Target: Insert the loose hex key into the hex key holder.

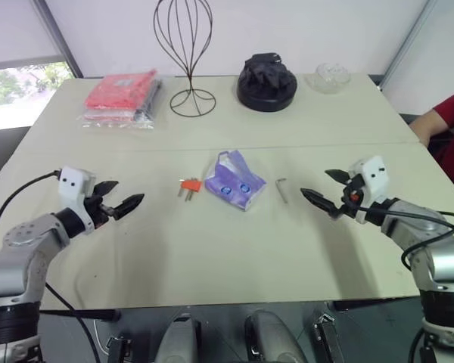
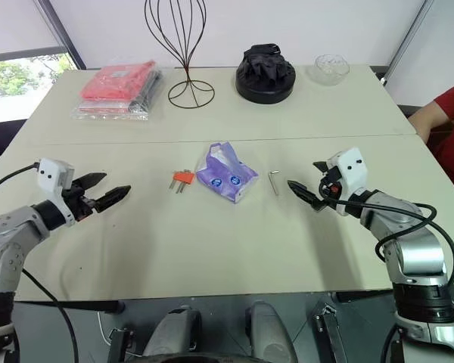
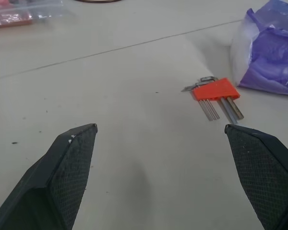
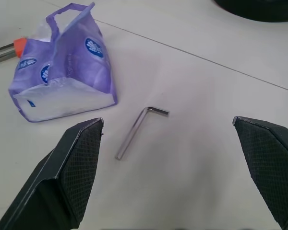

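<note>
The loose hex key (image 1: 283,189) is a thin grey L-shaped rod lying flat on the beige table, right of the purple packet; it also lies ahead of the fingers in the right wrist view (image 4: 137,129). The hex key holder (image 1: 189,186), a small orange-red block with several metal keys sticking out, rests left of the packet (image 3: 216,91). My right gripper (image 1: 323,187) hovers open just right of the loose hex key, empty. My left gripper (image 1: 119,197) stands open and empty, well to the left of the holder.
A purple tissue packet (image 1: 234,181) lies between holder and key. At the back stand a red packaged bundle (image 1: 122,98), a wire stand (image 1: 186,57), a black round object (image 1: 266,82) and a clear glass bowl (image 1: 329,76). A person's red sleeve (image 1: 448,117) shows at the right edge.
</note>
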`<state>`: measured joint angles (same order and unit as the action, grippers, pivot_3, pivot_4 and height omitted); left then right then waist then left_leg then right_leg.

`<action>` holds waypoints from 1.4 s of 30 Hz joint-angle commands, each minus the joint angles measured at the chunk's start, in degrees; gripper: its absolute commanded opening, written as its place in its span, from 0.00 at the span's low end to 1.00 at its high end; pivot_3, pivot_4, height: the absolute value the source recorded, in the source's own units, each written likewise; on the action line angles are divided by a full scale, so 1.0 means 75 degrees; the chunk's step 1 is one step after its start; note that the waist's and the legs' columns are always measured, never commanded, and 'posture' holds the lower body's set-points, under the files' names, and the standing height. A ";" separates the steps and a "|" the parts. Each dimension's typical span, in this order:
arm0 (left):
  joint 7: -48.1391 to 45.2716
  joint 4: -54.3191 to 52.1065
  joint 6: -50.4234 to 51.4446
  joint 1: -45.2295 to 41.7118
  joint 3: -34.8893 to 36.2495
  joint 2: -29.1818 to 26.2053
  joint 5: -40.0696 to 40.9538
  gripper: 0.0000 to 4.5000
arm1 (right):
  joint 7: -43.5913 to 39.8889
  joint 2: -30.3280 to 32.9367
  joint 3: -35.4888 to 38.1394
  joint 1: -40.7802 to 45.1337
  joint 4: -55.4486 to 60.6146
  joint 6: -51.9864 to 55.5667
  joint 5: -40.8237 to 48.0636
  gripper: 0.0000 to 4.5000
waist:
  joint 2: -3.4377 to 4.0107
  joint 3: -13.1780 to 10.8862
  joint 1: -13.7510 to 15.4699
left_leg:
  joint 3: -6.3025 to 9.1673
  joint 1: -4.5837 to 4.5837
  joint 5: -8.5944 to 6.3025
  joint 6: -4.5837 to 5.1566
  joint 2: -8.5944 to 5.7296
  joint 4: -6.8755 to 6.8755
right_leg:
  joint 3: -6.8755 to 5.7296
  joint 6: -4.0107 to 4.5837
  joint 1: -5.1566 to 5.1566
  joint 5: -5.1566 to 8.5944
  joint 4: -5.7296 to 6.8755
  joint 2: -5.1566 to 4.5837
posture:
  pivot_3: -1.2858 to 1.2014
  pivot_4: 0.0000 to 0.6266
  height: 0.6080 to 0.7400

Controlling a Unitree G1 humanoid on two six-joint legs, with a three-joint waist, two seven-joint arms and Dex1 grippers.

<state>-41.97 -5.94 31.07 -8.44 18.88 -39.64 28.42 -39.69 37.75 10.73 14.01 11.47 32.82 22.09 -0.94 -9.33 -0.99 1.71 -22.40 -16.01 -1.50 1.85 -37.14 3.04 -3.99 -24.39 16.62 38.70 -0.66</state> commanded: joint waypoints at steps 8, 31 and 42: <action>-0.1502 -0.0169 -0.0241 -0.0555 -0.0397 -0.1075 0.0025 0.99 | -0.0319 -0.0137 -0.0578 0.0686 0.0748 0.0372 0.0509 1.00 | 0.0001 -0.0001 -0.0031 | 0.0000 0.0000 0.0000 0.0000 0.0000 0.0001 | -0.0001 0.0000 0.0000 0.0000 0.0000 0.0004 | 0.52 0.24 1.00; -0.2010 -0.0535 0.0184 -0.1137 -0.0840 -0.1220 0.0256 1.00 | -0.0486 -0.1918 -0.2716 0.2224 -0.2568 -0.1423 -0.1164 0.80 | 0.0003 -0.0008 -0.0031 | -0.0001 -0.0003 0.0000 0.0000 0.0001 -0.0004 | -0.0004 0.0000 -0.0006 -0.0001 0.0006 0.0002 | 0.52 0.24 1.00; -0.1706 -0.0485 0.0047 -0.1082 -0.0910 -0.1125 0.0148 1.00 | -0.0600 -0.2008 -0.2535 0.2269 -0.2529 -0.1420 -0.1081 0.02 | 0.0003 -0.0008 -0.0026 | 0.0000 -0.0003 0.0000 0.0000 0.0000 -0.0005 | -0.0005 -0.0001 -0.0005 -0.0001 0.0009 0.0000 | 0.52 0.24 1.00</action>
<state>-54.94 -8.29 32.20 -16.35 10.90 -48.02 29.35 -43.84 22.84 -9.61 30.06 -9.27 22.55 13.50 -0.92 -9.39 -1.19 1.71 -22.42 -16.01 -1.50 1.85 -37.18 3.00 -3.99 -24.44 16.61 38.76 -0.66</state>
